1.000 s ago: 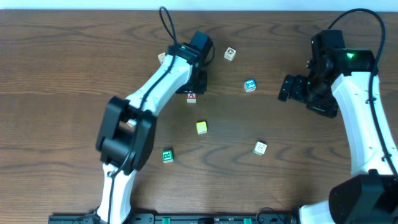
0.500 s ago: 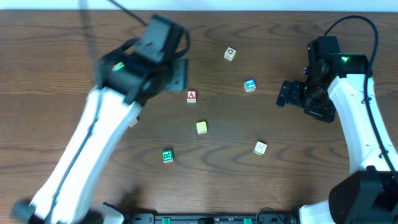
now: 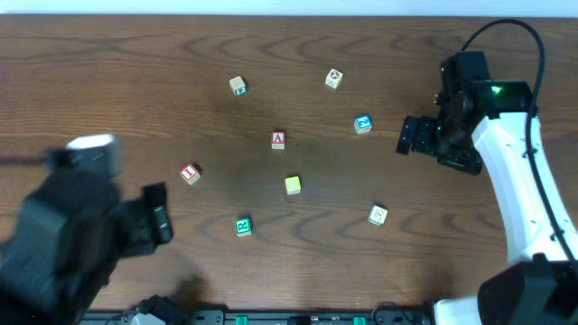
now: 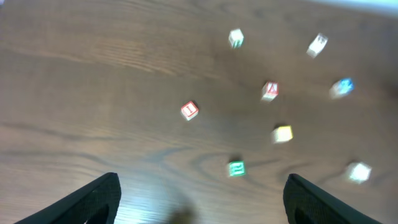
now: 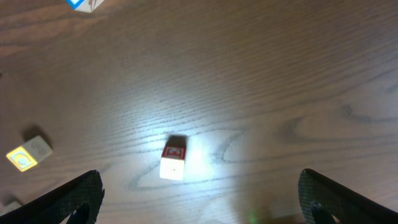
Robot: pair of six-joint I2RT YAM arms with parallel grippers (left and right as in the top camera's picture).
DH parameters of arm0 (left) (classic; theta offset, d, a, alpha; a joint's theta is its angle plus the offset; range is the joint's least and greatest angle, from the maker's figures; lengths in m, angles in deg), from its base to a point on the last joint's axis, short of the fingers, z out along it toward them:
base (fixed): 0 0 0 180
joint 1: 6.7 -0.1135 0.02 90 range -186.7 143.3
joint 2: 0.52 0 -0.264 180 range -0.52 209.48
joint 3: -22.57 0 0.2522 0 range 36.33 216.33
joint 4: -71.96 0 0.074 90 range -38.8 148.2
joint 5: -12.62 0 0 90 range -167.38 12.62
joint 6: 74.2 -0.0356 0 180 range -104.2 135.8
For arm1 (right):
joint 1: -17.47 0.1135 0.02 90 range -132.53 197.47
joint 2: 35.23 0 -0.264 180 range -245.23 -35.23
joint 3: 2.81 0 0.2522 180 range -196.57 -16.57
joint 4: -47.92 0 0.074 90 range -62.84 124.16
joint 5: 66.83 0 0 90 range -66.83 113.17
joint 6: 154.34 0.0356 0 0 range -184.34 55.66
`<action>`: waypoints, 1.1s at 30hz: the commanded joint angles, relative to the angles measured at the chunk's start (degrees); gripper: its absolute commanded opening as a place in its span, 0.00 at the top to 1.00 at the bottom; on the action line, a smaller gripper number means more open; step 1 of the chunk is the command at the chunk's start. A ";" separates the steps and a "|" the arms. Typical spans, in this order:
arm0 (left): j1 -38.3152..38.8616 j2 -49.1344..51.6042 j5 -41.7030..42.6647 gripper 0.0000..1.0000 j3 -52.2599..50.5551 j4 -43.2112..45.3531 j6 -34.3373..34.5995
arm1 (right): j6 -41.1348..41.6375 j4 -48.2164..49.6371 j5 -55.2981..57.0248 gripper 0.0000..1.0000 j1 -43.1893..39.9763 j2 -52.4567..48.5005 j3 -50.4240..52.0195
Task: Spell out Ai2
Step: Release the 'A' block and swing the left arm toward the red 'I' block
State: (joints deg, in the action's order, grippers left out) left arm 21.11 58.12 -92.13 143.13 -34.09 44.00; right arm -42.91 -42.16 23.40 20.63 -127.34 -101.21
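Note:
Small letter blocks are scattered on the wooden table. A red A block (image 3: 277, 140) (image 4: 269, 90) sits near the middle, and a red I block (image 3: 190, 173) (image 4: 189, 110) lies to its left. My left gripper (image 3: 158, 213) (image 4: 202, 205) is blurred at the lower left, high above the table, open and empty. At the right, my right gripper (image 3: 411, 137) (image 5: 202, 199) is open over a white-topped block (image 5: 173, 158) with a red side. The mark on that block is unclear, but the arm doesn't hide the block from overhead.
Other blocks: cream (image 3: 237, 86), white (image 3: 334, 79), blue (image 3: 363, 125) (image 5: 84, 3), yellow (image 3: 293, 185) and green. The right arm (image 3: 515, 171) fills the right side.
My left arm has swung from the A block back to the lower left and its jaws have opened. The A block stays on the table. The right gripper edged slightly left.

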 commanded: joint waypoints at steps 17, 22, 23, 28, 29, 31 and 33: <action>-0.13 0.07 -5.86 0.12 -17.18 -4.50 43.36 | -0.68 -2.71 0.24 0.01 1.42 1.90 0.20; -0.13 6.01 -6.91 0.03 -23.87 -3.74 45.68 | -0.72 -2.73 0.46 0.01 1.42 1.90 0.20; -0.13 7.23 -7.37 0.03 -24.39 -2.95 45.72 | -0.72 -2.71 0.48 0.01 1.42 1.90 0.20; -0.13 13.42 -8.11 0.05 -25.83 3.17 45.38 | -0.70 -2.93 0.66 0.01 1.42 1.90 0.24; -0.13 14.21 -7.85 0.05 -26.40 4.68 44.48 | -0.72 -3.08 1.03 0.01 1.42 1.90 0.24; -0.15 14.99 -6.84 0.05 -29.49 10.95 39.98 | -0.72 -3.45 2.01 0.01 1.42 1.90 0.31; -0.35 14.95 -5.29 0.05 -32.13 14.75 37.73 | -0.72 -3.65 2.71 0.01 1.42 1.90 0.33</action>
State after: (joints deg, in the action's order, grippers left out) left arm 21.11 72.74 -98.16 113.74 -21.09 85.66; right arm -42.91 -45.57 24.25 21.59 -126.25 -101.19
